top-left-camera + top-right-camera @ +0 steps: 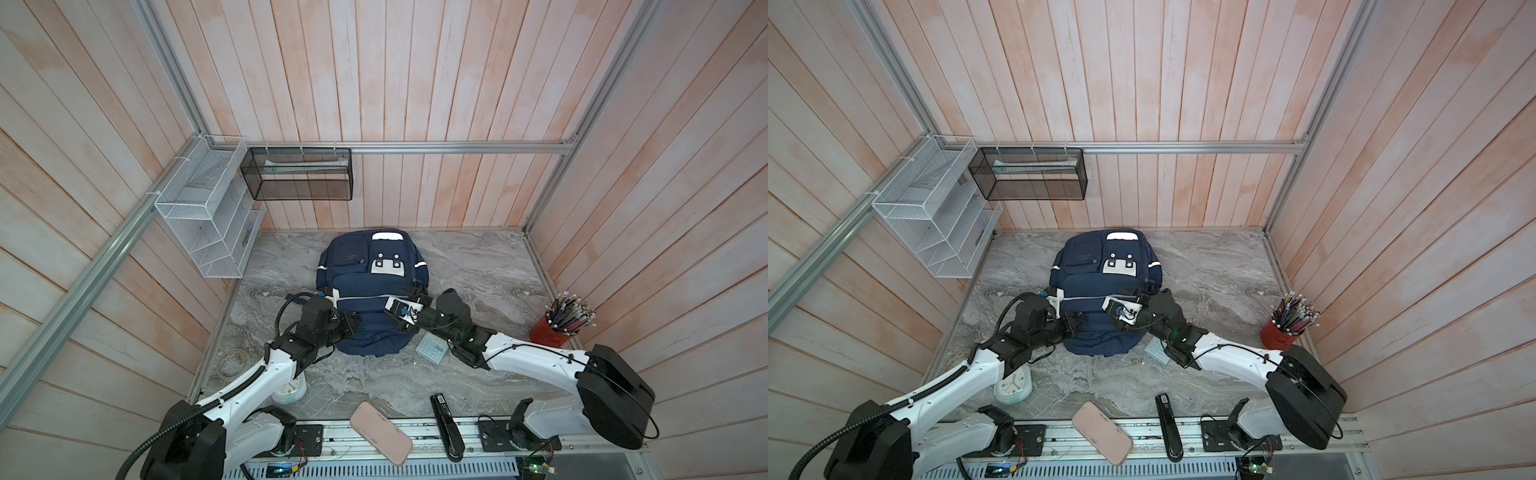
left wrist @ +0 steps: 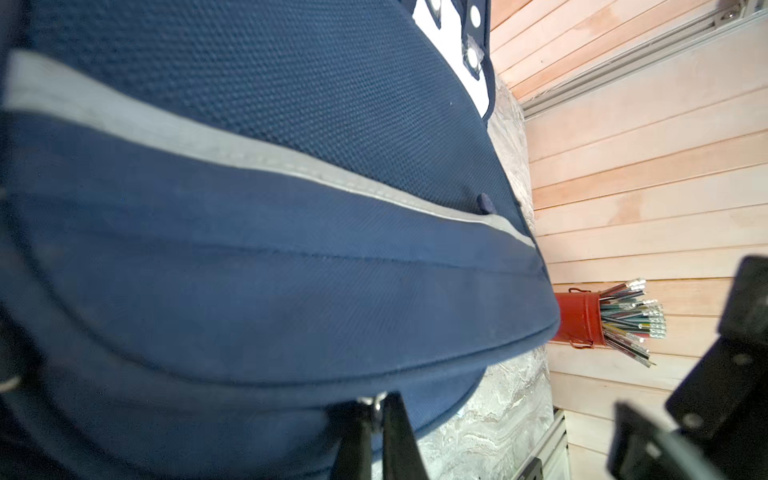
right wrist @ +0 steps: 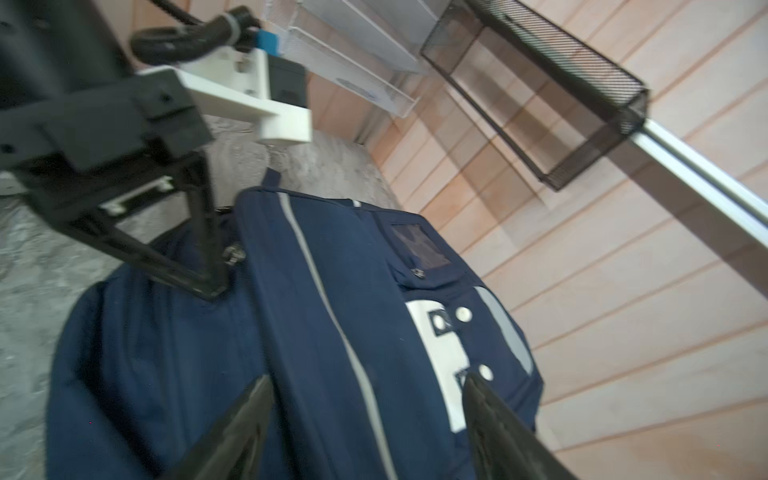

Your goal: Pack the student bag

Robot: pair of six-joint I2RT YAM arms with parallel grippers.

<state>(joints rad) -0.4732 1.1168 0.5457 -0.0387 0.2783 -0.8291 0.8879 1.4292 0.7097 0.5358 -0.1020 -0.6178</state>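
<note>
My left gripper (image 1: 353,326) is clenched, its jaws pinched together on a metal zip pull (image 3: 232,254) at the left edge of the bag (image 1: 365,274), where the seam runs round the near end. My right gripper (image 3: 368,384) is released, the jaws spread wide and holding nothing. They sit over the bag's front, one finger (image 3: 249,419) to each side of the grey stripe (image 3: 328,316) that crosses the fabric. I cannot tell whether the tips touch the cloth. The bag lies flat on the marble table (image 1: 478,266), front up, under both my grippers. Its near end is below my jaws, and its far end, with the white studded patch (image 1: 387,266), lies ahead of them toward the back wall. My two grippers face each other across the bag, apart. Behind my right wrist, just off the bag's near corner, a calculator (image 1: 432,347) lies on the table. Well out past my right arm, a red cup (image 1: 550,332) of pencils stands by the side wall. Behind my left gripper, partly under that forearm, a clock (image 1: 1013,386) shows its face. Far back of both grippers, at the table's near edge, are a pink case (image 1: 380,432) and a black stapler (image 1: 446,422).
</note>
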